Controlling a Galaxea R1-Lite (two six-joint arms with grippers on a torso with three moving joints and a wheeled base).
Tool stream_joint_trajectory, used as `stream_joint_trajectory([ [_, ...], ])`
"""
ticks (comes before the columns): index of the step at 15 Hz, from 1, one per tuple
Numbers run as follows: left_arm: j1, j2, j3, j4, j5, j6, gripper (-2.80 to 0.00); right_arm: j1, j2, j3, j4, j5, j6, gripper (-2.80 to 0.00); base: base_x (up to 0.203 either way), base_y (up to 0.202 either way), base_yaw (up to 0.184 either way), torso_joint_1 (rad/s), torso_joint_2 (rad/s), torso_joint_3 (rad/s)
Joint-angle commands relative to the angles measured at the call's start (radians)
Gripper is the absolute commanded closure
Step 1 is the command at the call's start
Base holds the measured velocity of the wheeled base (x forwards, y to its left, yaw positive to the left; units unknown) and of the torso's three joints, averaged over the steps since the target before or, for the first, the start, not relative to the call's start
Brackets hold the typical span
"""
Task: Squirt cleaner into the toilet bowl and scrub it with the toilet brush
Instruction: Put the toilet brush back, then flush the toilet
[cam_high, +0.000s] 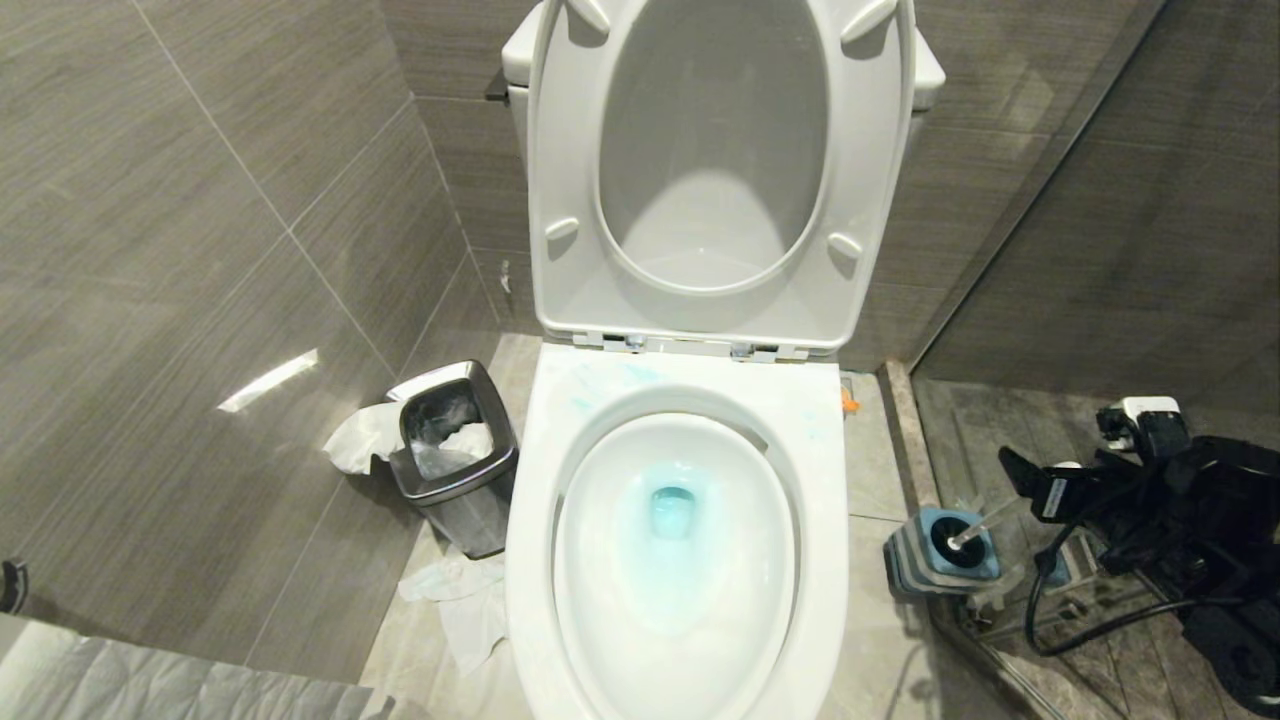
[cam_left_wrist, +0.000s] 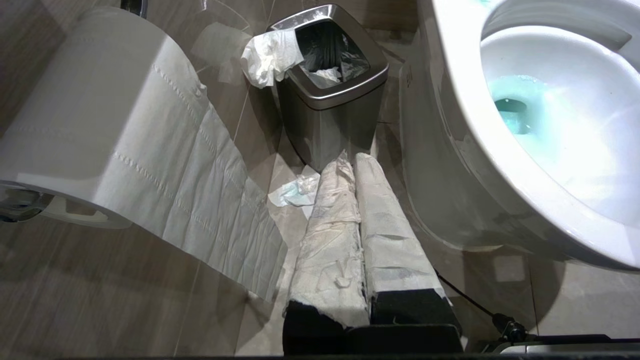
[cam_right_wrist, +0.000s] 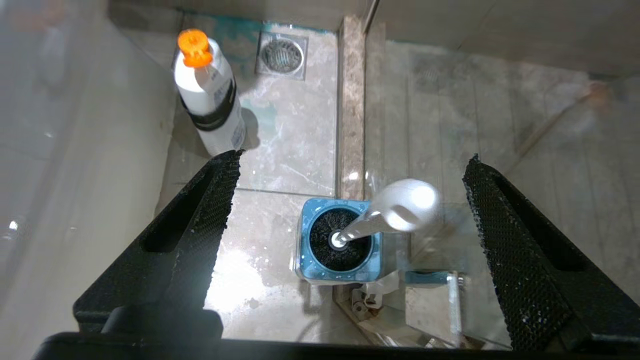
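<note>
Hovering my right gripper (cam_right_wrist: 350, 200) above the toilet brush (cam_right_wrist: 395, 210), I see its jaws spread wide and empty, the handle knob between them, shaft leaning up from the blue-topped holder (cam_right_wrist: 340, 240) on the floor right of the toilet bowl (cam_high: 680, 560). Turquoise cleaner (cam_high: 672, 510) tints the bowl water. My left gripper (cam_left_wrist: 360, 210), closed, is parked farther off.

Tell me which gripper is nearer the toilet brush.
Right. The right gripper hangs open above the toilet brush; the left gripper is across the toilet bowl, by the bin.
</note>
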Motion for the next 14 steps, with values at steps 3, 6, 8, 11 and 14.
stream_joint_trajectory([
  [3, 0.000, 0.000, 0.002, 0.000, 0.000, 0.000, 0.00, 0.001, -0.188, 0.033, 0.037, 0.009, -0.020, -2.80, 0.000, 0.000, 0.000, 0.000, 0.00, 0.000],
  [6, 0.000, 0.000, 0.002, 0.000, 0.000, 0.000, 0.00, 0.003, -0.305, 0.023, 0.185, 0.046, -0.028, -2.80, 0.000, 0.000, 0.000, 0.000, 0.00, 0.000],
  [8, 0.000, 0.000, 0.002, 0.000, 0.000, 0.000, 0.00, 0.003, -0.371, 0.004, 0.266, 0.051, -0.029, -2.80, 0.000, 0.000, 0.000, 0.000, 0.00, 0.000],
  [11, -0.001, 0.000, 0.002, 0.000, 0.000, 0.000, 0.00, 0.003, -0.491, -0.070, 0.451, 0.053, -0.029, -2.80, 0.000, 0.000, 0.000, 0.000, 0.00, 0.000],
  [14, 0.000, 0.000, 0.002, 0.000, 0.000, 0.000, 0.00, 0.003, -0.624, -0.168, 0.658, 0.052, -0.029, -2.80, 0.000, 0.000, 0.000, 0.000, 0.00, 0.000],
])
